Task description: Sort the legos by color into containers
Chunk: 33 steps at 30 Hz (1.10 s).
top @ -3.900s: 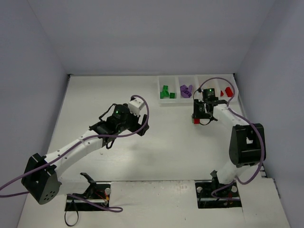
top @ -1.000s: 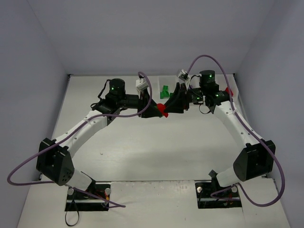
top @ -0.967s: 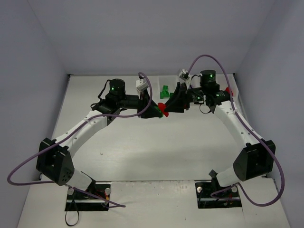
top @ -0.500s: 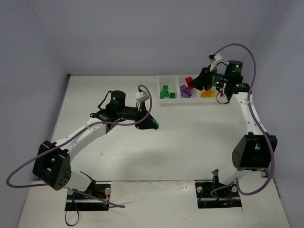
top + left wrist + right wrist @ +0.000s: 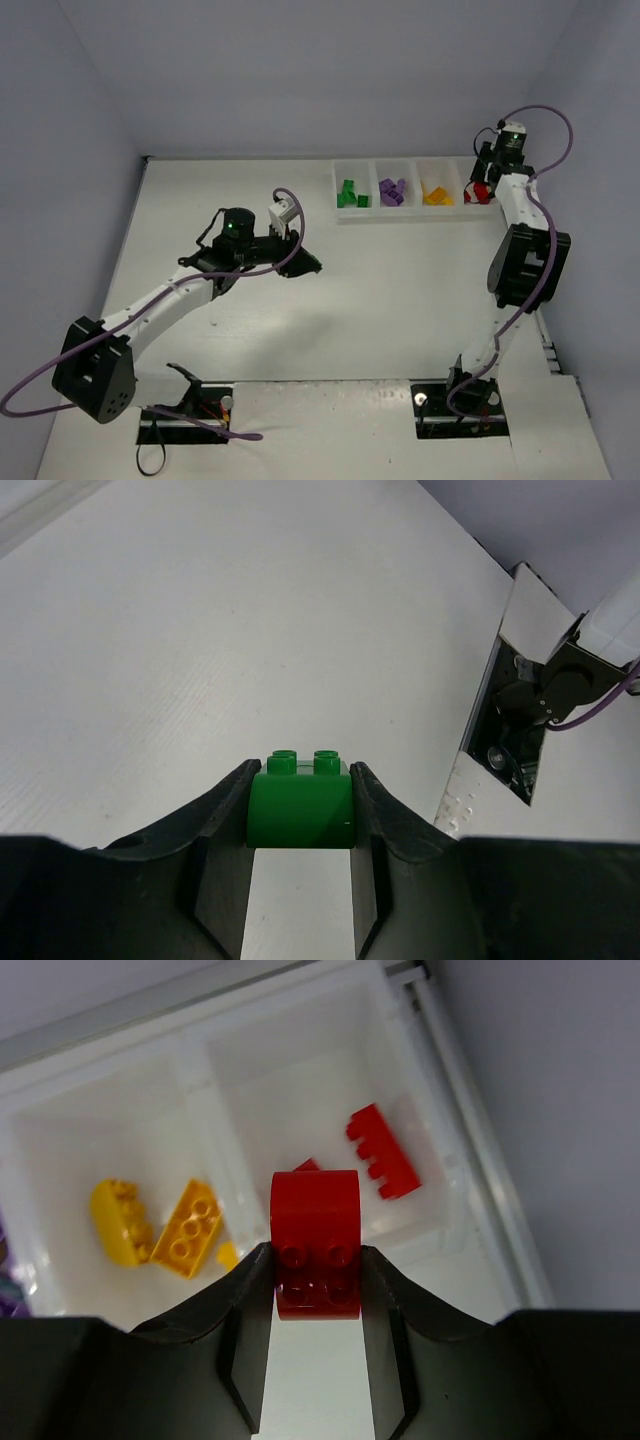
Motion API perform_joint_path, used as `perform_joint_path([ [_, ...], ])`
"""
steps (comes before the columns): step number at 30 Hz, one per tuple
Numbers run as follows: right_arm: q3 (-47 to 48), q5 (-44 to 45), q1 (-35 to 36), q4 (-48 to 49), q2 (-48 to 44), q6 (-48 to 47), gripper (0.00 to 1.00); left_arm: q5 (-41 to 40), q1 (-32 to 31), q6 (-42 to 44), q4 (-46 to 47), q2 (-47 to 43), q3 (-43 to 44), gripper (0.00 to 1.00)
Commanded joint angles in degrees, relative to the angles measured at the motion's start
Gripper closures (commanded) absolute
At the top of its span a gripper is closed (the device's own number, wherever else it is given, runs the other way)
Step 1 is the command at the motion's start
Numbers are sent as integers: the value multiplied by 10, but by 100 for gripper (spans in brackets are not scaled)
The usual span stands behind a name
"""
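Left tool [image 5: 302,778]: clenched on a green brick [image 5: 300,808], one finger pressed to each side face; two studs show on the edge turned away from the wrist camera
Position of the green brick: held above the bare white counter [image 5: 380,300], left of centre in the top view and well apart from the tray [image 5: 410,213]
Right tool [image 5: 315,1253]: clenched on a red brick [image 5: 316,1228], whose four studs face the wrist camera
Position of the red brick: held over the rightmost compartment of the tray, near the far right corner of the counter; it hangs clear of the compartment floor
Tray: white, four square low-walled compartments in a row along the far edge of the counter
Compartment 1, leftmost: green pieces [image 5: 349,194]
Compartment 2: purple pieces [image 5: 391,190]
Compartment 3: orange-yellow pieces [image 5: 190,1228], two lying side by side with a smaller bit just beside them
Compartment 4, rightmost: one loose red piece [image 5: 383,1150] lying on the floor, and a second red piece partly hidden behind the held brick
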Motion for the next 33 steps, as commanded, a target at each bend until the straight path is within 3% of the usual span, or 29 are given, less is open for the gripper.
perform_joint_path([
  [1,79,64,-9,42,36,-18,100,-47,2,-12,17,-32,2,100],
  [4,112,68,-12,41,80,-23,97,-75,2,-12,3,-36,1,100],
  [9,161,19,-21,34,120,-16,59,-110,2,9,-40,-23,40,100],
  [14,168,-14,-21,29,114,-14,38,-140,2,12,-42,21,88,100],
  [21,92,-75,-18,22,-7,50,35,-188,2,25,-15,112,185,100],
  [26,-46,-132,-12,25,-156,171,36,-228,-2,31,-2,221,309,100],
  [33,-191,-165,22,30,-326,218,35,-281,-8,51,19,377,478,100],
])
